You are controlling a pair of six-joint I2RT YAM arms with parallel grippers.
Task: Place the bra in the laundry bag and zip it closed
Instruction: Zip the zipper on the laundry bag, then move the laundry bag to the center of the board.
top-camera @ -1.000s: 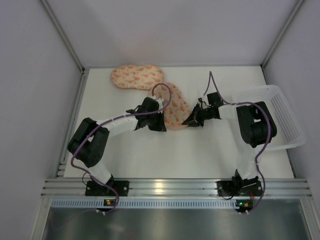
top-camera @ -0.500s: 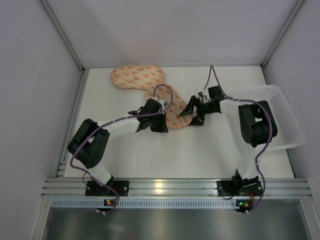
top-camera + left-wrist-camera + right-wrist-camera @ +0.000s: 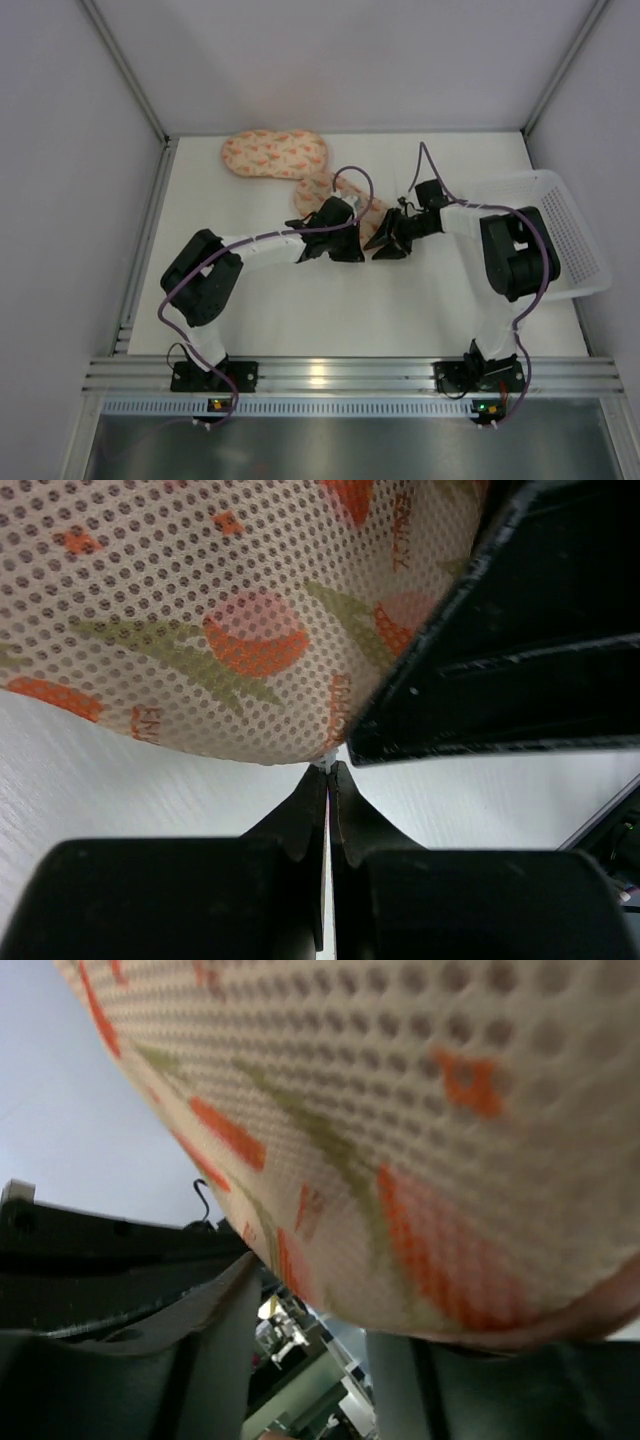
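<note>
The laundry bag, a peach pouch with orange print, lies at mid table, and its near end is hidden under both grippers. In the left wrist view its mesh fills the top. My left gripper is shut on a small white zipper pull at the bag's near edge; in the top view it sits at the bag's near end. My right gripper faces it from the right, and its fingers close round the bag's padded end. The bra is not in view.
The twin pouch lies at the back left. A white mesh basket stands at the right edge, behind the right arm. The enclosure's walls border the table on three sides.
My left gripper has moved right along the bag's near edge with the zipper pull. My right gripper opened and lifted off half a second ago, then came back onto the bag's right end.
</note>
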